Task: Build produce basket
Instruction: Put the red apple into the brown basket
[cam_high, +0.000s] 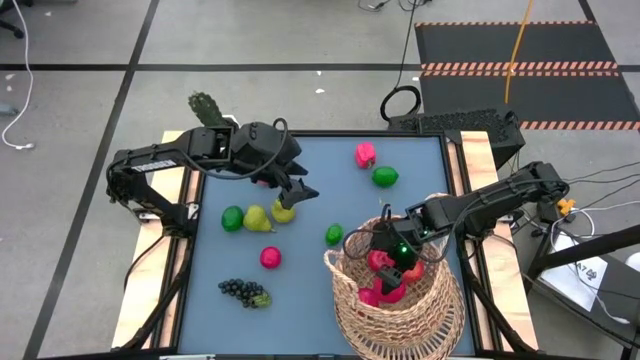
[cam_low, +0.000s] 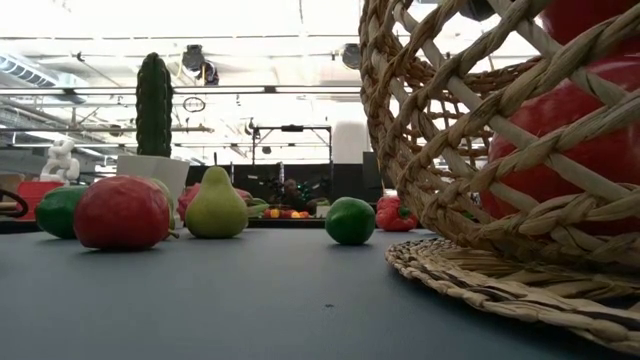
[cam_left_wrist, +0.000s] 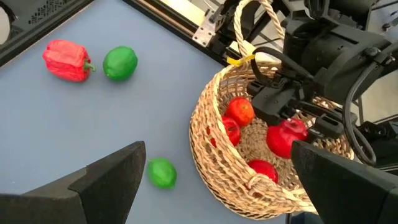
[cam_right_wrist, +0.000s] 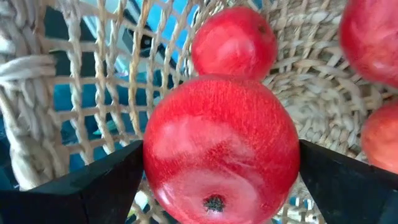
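Your right gripper (cam_high: 392, 262) hangs inside the basket (cam_high: 400, 318), fingers spread wide, with a red pomegranate-like fruit (cam_right_wrist: 221, 149) sitting between them; you cannot tell from the wrist view whether the pads touch it, so do not count it as gripped. Around it in the basket lie other red fruits (cam_left_wrist: 239, 112). The basket stands at the near right corner of the table (cam_high: 310, 310), its loop handle (cam_left_wrist: 252, 28) arched above the rim.

Your left gripper (cam_high: 298, 194) hovers released over the middle of the table, high above a yellow-green pear (cam_high: 284, 211). Beside that sit a second pear (cam_high: 258, 219) and a green lime (cam_high: 232, 218). A pink apple (cam_high: 270, 257) and a dark grape bunch (cam_high: 243, 291) lie nearer the front edge, and another lime (cam_high: 333, 235) is just beside the basket. Toward the far edge rest a red bell pepper (cam_high: 365, 154) and a lime (cam_high: 385, 177). A cactus (cam_high: 207, 108) stands off the far left corner.
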